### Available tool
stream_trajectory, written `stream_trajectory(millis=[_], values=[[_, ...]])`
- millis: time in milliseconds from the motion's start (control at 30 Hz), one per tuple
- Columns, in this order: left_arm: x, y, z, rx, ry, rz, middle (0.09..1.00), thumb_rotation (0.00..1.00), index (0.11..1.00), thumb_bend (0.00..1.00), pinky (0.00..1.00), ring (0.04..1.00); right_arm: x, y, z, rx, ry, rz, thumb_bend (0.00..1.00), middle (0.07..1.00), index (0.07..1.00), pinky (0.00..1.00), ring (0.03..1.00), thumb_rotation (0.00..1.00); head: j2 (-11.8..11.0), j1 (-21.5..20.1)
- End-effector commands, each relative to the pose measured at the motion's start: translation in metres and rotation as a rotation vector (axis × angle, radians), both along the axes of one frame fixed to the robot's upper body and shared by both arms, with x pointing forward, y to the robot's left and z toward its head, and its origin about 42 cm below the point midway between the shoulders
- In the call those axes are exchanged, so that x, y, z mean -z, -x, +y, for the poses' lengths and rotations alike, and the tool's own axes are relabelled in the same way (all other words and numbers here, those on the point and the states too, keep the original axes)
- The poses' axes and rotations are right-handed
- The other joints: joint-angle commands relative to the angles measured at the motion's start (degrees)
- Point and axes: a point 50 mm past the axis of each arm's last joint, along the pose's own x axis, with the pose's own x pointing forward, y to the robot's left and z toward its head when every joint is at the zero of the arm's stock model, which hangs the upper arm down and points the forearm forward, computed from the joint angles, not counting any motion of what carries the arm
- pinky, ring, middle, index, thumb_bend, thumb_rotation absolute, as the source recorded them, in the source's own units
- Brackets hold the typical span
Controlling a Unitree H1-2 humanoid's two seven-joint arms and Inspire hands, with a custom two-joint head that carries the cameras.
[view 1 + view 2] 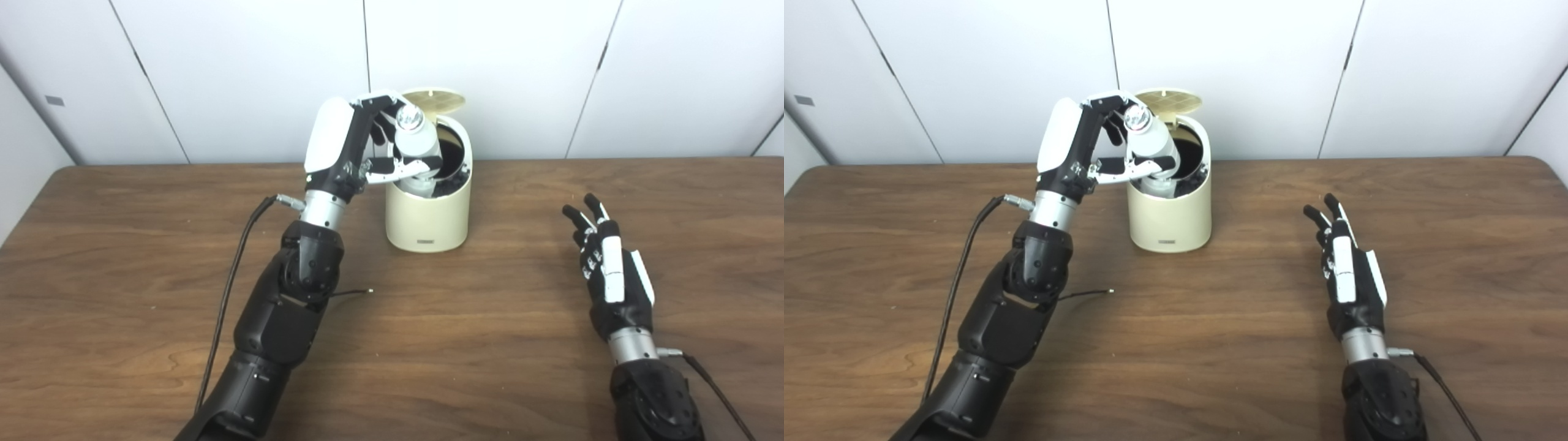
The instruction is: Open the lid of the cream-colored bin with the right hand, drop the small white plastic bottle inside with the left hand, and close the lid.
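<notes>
Now left hand clasps tilted bottle, base down inside bin.

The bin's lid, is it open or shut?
Open. The lid stands tipped back behind the bin, and the dark inside shows.

We see a cream-coloured bin with a dark inside and a gridded tan lid, a white bottle with a silvery cap, black-and-white robot hands, and a brown wood-grain bench.
</notes>
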Motion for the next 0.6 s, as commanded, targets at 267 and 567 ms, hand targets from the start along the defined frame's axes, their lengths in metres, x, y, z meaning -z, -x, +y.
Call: stream_trajectory(millis=[267, 567], values=[[-0.0312, -0.0033, -0.0095, 0.028, 0.063, -0.079, 0.496, 0.0, 0.529, 0.49, 0.32, 0.394, -0.0028, -0.0022, 0.0007, -0.002, -0.019, -0.042, 0.61, 0.884, 0.957, 1.0, 0.973, 0.92, 0.23, 0.22], [-0.032, -0.0025, -0.0084, 0.033, 0.046, -0.041, 0.441, 0.0, 0.541, 0.51, 0.3, 0.37, -0.0029, -0.0018, 0.0009, -0.005, -0.017, -0.042, 0.62, 0.877, 0.962, 1.0, 0.97, 0.92, 0.25, 0.18]])
